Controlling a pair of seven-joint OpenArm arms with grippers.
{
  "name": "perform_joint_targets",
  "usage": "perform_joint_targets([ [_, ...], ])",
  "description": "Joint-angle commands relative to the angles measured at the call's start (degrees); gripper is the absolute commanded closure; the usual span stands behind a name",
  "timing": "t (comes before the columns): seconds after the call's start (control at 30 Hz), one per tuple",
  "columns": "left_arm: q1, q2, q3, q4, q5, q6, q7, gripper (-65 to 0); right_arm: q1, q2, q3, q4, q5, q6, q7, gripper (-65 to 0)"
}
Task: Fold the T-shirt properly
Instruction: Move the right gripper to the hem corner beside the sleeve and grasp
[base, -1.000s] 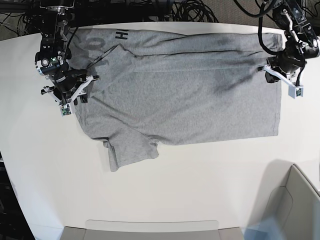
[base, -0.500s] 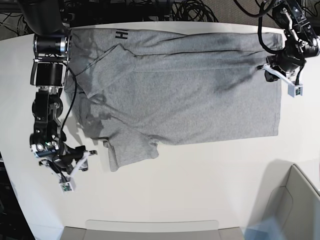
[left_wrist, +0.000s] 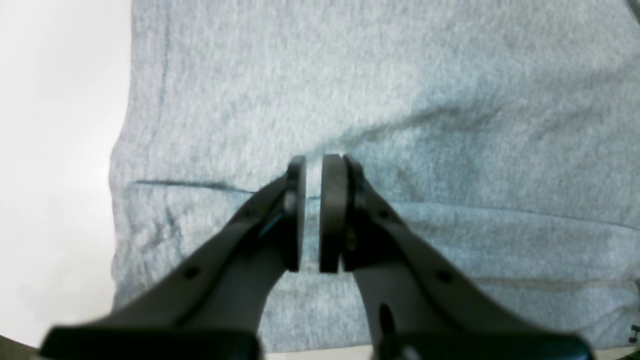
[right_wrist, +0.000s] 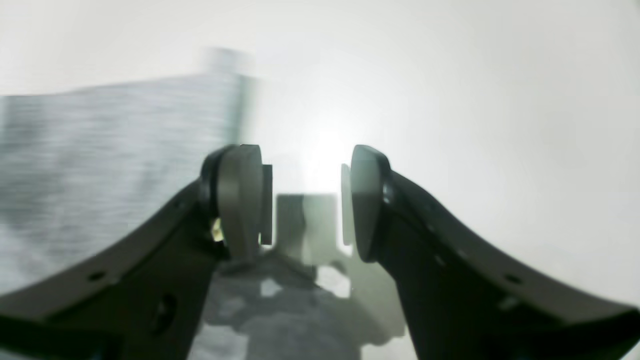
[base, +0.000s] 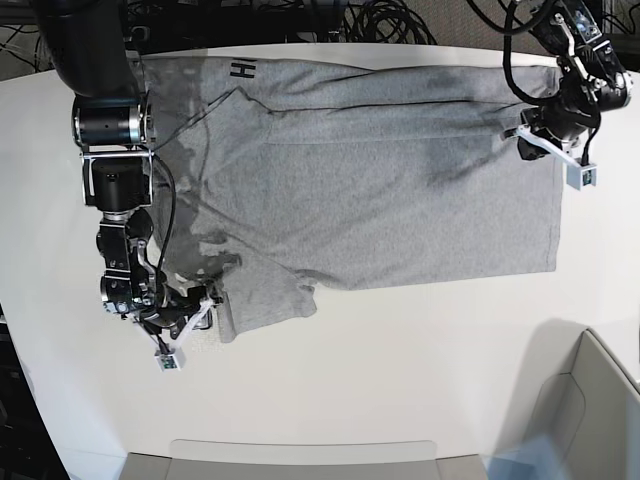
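The heather-grey T-shirt (base: 370, 190) lies spread across the white table (base: 400, 350), with black lettering (base: 242, 70) showing at its far left corner. My left gripper (base: 520, 140) is above the shirt's right hem. In the left wrist view the gripper (left_wrist: 314, 210) is nearly closed, holding nothing above the grey fabric (left_wrist: 400, 75). My right gripper (base: 205, 308) is low over the table beside the lower sleeve (base: 265, 300). In the right wrist view it (right_wrist: 305, 200) is open and empty, with the blurred sleeve edge (right_wrist: 100, 150) to its left.
A grey bin (base: 590, 400) stands at the front right corner. A shallow tray edge (base: 300, 455) runs along the front. Cables (base: 380, 20) lie behind the table's far edge. The right arm's black links (base: 112, 130) reach over the shirt's left side.
My right gripper has left the shirt's upper left side, swung down to the front left of the table and then moved right to the lower sleeve. My left gripper has barely moved.
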Motion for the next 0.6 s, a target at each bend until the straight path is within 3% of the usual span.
perform_joint_targets([
  [0.0, -0.4, -0.7, -0.2, 0.9, -0.4, 0.0, -0.2, -5.4, 2.2, 0.9, 0.3, 1.3, 0.3, -0.2, 1.4, -28.0],
  [0.57, -2.5, -0.6, -0.1, 0.9, -0.4, 0.0, -0.2, -5.4, 2.1, -3.4, -3.3, 1.0, 0.3, -0.7, 1.8, -28.0],
])
